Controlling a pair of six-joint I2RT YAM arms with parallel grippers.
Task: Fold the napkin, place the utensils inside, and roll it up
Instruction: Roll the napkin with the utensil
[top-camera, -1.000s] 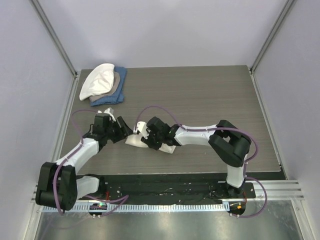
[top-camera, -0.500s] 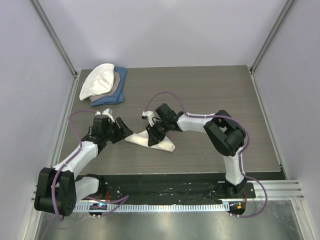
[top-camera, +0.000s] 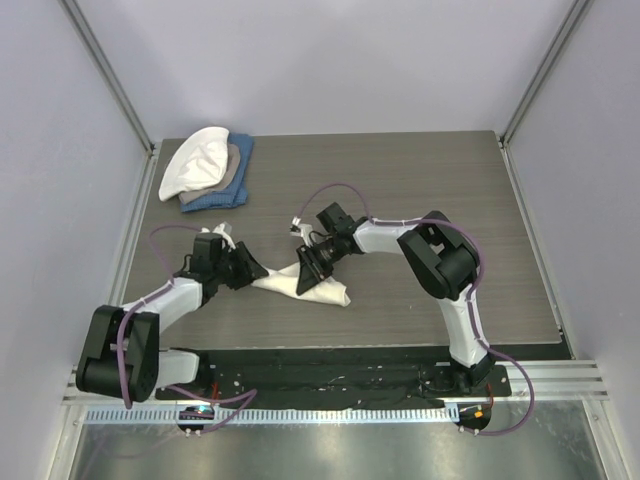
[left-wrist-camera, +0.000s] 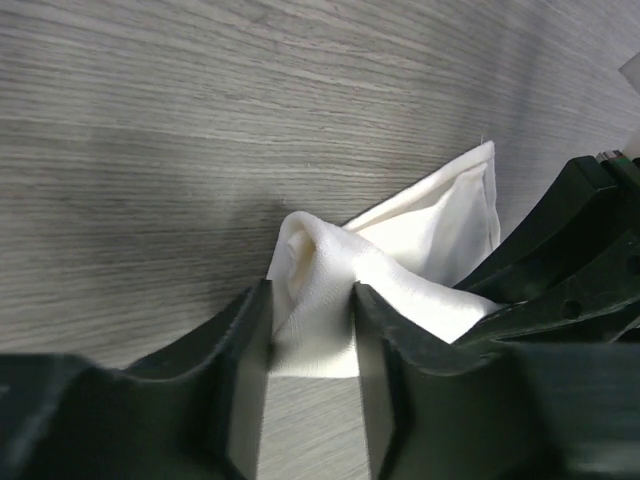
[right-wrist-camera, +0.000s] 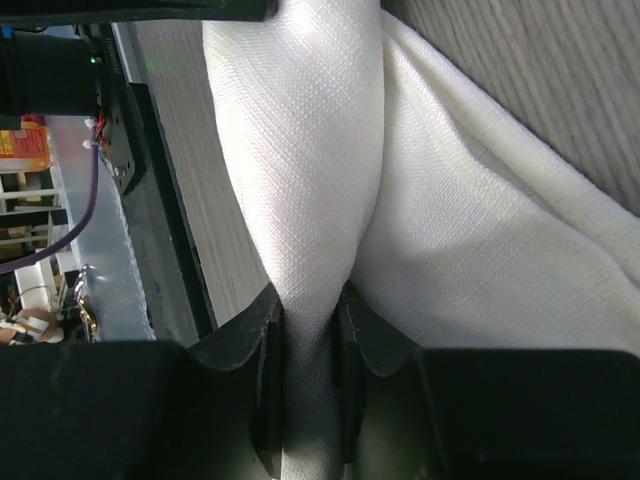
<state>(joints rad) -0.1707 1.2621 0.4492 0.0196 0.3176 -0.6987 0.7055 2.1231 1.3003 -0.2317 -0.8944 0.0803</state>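
Note:
The cream napkin (top-camera: 318, 288) lies bunched in a long bundle near the table's front, between my two grippers. My left gripper (top-camera: 256, 272) is at its left end. In the left wrist view the fingers (left-wrist-camera: 250, 340) press on a raised tuck of the napkin (left-wrist-camera: 410, 250) from both sides, so this gripper (left-wrist-camera: 310, 305) is closing on it. My right gripper (top-camera: 306, 266) comes from the back right and is shut on a pulled-up fold; the right wrist view shows the napkin (right-wrist-camera: 480, 240) pinched in this gripper (right-wrist-camera: 308, 305). The utensils are hidden.
A stack of white, tan and blue cloths (top-camera: 208, 170) sits at the table's back left corner. The black mounting rail (top-camera: 330, 378) runs along the near edge. Grey walls close in the table (top-camera: 430, 180) on three sides.
My left gripper came down onto the napkin's left end and narrowed on it. The right arm's wrist swung toward the back, still pinching the fold, and the bundle stretched out.

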